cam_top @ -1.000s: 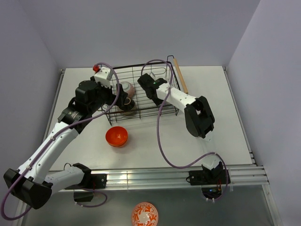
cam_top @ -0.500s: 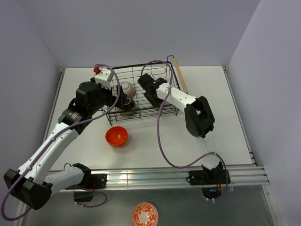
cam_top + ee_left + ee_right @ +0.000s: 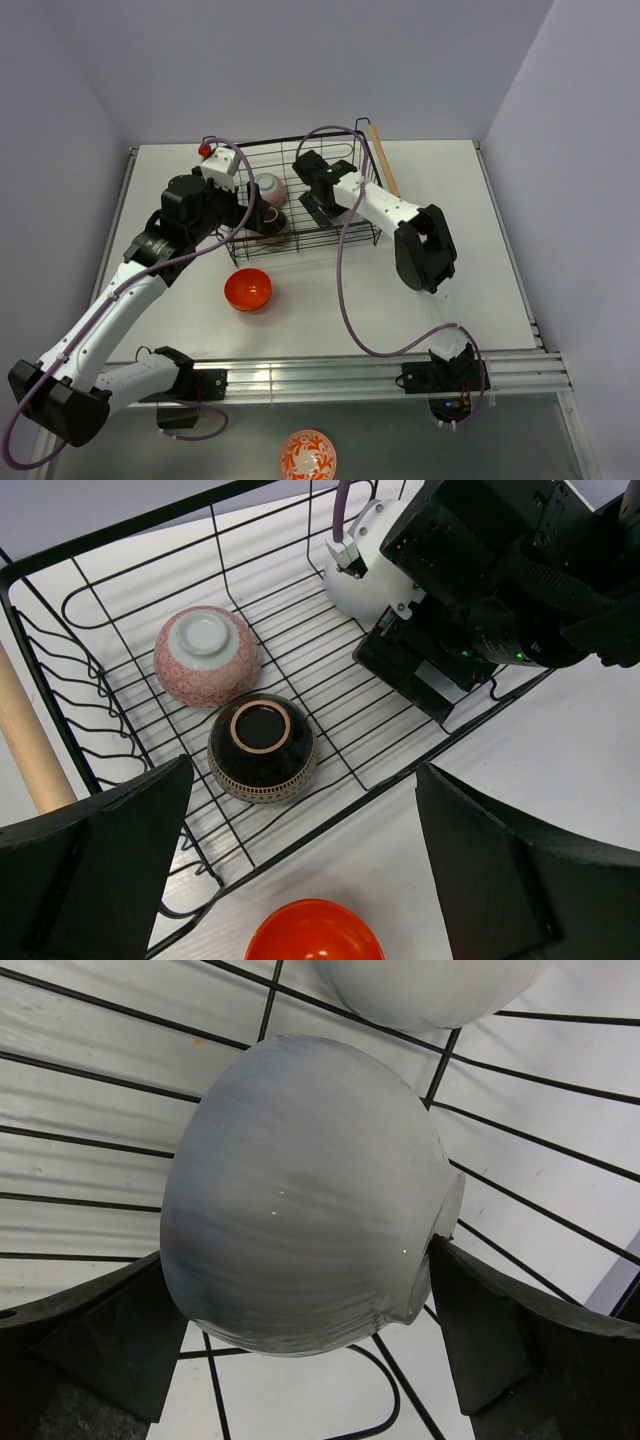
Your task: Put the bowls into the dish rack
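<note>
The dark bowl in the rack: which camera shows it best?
The left wrist view: the dark bowl lies upside down in the rack, whole and close, beside the pink bowl. The top view shows it small and far. The right wrist view misses it, showing only white bowls.

The right gripper [image 3: 297, 1252] shifted slightly over the large black wire dish rack [image 3: 330, 720]. Its black wrist tipped up, so that more of its dark body showed below the white forearm in the overhead view. The left gripper [image 3: 302, 770] stayed still at the rack's left end.
</note>
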Tool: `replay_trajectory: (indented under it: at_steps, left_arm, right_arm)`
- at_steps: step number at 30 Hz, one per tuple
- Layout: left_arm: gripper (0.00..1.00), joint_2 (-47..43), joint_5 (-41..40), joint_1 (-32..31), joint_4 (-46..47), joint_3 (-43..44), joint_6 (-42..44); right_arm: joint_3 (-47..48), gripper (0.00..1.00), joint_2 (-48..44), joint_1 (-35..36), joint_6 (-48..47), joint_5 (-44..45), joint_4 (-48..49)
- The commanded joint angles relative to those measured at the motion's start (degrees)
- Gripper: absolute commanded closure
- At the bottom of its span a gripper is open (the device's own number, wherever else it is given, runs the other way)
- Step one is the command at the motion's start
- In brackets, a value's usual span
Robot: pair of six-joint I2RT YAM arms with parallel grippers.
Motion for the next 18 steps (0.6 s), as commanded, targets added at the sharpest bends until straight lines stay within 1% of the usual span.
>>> replay_trajectory:
  at_steps: [1,3,5,6,7,12,14,15,16,18]
  left_arm:
    - [0.00,-1.1,-0.2,0.4,2.1,0.1,0.5]
    - [0.01,-1.0,0.0,0.4,2.1,0.2,0.4]
    - [0.00,-0.8,0.1,0.4,2.0,0.3,0.3]
    - [0.01,-0.9,0.1,0.3,2.0,0.3,0.3]
    - [0.01,-0.8,0.1,0.3,2.0,0.3,0.3]
    - [0.01,-0.4,0.6,0.5,1.7,0.5,0.5]
    - [0.01,-0.2,1.0,0.5,1.7,0.5,0.6]
    - [0.00,0.0,1.5,0.5,1.8,0.4,0.6]
    - [0.00,0.1,1.6,0.4,1.8,0.3,0.6]
    - [0.01,0.4,1.8,0.5,1.7,0.5,0.6]
  right_arm:
    - [2.9,0.00,-0.7,-0.6,0.8,-3.9,-1.3]
    - [3.2,0.00,0.2,-0.9,0.7,-2.8,-2.1]
    - [2.1,0.00,0.9,-0.9,0.0,0.4,-1.4]
    - [1.9,0.00,1.3,-0.9,0.0,4.6,-1.3]
    - [1.4,0.00,1.7,-0.9,-0.2,6.0,-0.9]
    - [0.1,0.00,0.7,-0.5,-1.0,8.5,0.1]
    - [0.9,0.00,1.0,-0.2,-1.0,11.1,-0.6]
    - [0.5,0.00,0.7,0.3,-1.1,12.3,0.1]
    - [-1.3,0.00,-0.3,0.4,-1.3,15.6,1.3]
    - [-3.5,0.00,-1.7,1.4,-2.8,18.6,5.4]
